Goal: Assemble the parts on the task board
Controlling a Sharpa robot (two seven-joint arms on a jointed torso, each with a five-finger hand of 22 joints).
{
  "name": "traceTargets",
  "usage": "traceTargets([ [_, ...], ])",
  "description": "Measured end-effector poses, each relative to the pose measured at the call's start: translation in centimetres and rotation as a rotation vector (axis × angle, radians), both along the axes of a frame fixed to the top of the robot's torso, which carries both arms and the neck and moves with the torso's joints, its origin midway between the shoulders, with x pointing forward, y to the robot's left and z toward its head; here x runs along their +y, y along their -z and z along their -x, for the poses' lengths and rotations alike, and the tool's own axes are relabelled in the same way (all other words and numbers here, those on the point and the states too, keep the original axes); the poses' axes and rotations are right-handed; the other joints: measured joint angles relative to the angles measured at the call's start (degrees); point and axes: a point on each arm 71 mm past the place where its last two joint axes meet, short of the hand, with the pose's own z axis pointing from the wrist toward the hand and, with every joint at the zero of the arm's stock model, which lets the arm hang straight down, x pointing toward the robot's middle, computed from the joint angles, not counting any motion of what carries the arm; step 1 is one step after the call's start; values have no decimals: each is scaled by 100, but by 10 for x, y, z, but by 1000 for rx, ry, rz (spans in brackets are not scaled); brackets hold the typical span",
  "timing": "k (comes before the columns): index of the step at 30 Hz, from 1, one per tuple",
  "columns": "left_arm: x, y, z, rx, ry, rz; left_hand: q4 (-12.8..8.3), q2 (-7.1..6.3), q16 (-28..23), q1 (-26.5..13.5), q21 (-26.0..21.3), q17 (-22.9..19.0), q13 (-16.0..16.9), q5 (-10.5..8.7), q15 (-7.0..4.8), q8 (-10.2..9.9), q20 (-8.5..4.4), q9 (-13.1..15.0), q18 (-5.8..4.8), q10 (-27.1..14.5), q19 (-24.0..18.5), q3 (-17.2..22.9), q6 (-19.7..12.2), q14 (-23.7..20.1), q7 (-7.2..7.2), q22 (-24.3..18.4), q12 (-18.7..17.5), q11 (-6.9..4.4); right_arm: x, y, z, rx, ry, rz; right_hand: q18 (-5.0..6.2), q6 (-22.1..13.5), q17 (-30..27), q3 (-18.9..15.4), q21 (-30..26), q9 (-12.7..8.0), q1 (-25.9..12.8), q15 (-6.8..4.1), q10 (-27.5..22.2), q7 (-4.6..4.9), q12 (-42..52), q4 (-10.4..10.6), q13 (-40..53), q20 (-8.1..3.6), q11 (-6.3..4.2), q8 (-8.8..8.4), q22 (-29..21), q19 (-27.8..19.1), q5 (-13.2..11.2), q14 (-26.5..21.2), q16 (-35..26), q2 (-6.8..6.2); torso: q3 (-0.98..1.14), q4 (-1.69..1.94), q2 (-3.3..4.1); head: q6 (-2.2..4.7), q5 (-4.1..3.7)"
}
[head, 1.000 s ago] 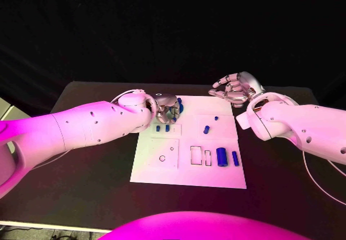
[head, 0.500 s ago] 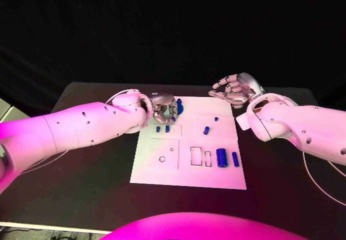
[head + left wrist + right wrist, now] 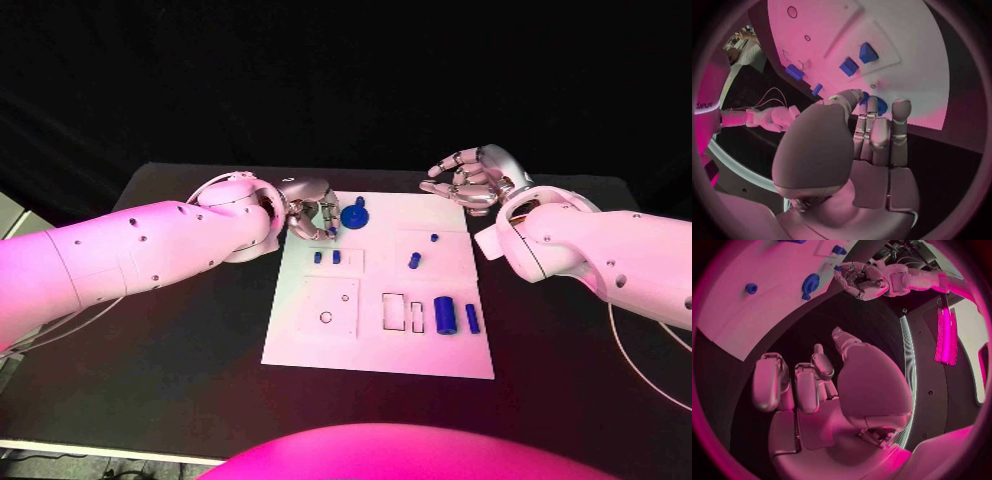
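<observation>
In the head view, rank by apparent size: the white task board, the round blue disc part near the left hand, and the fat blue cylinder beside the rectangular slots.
1. White task board, by far the largest.
2. Fat blue cylinder.
3. Round blue disc part, looking much like the cylinder; it lies farther from the camera, so their order is unsure.

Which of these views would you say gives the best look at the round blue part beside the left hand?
The head view: the round blue part lies unobstructed on the task board, just beside the left hand. The right wrist view shows it somewhat larger but distorted; in the left wrist view the fingers mostly hide it.
</observation>
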Motion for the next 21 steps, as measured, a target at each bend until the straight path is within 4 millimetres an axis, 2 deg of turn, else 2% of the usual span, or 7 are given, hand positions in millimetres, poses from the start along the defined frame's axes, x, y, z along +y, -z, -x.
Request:
traceTargets([
  [8, 10, 1, -1, 12, -22, -7, -17, 0, 0, 0, 0, -15, 0, 0, 0, -1, 0, -6, 0, 0, 0, 16, 0, 0, 0, 0, -31, 0, 0, 0, 0, 1, 0, 0, 0, 0, -1, 0, 0, 0, 0, 0, 0, 0, 0, 0, 0, 0, 0, 0, -1, 0, 0, 0, 0, 0, -4, -4, 7, -8, 21],
  [21, 7, 3, -4, 17, -22, -11, -16, 0, 0, 0, 0, -15, -5, 0, 0, -2, 0, -9, 0, 1, -1, 16, -1, 0, 0, -2, -31, -1, 0, 0, 0, 1, -1, 0, 0, 0, -1, 0, 0, 0, 0, 0, 0, 0, 0, 0, 0, 0, 0, 0, -1, 0, 0, 0, 0, 0, 1, -22, 10, -17, 32],
])
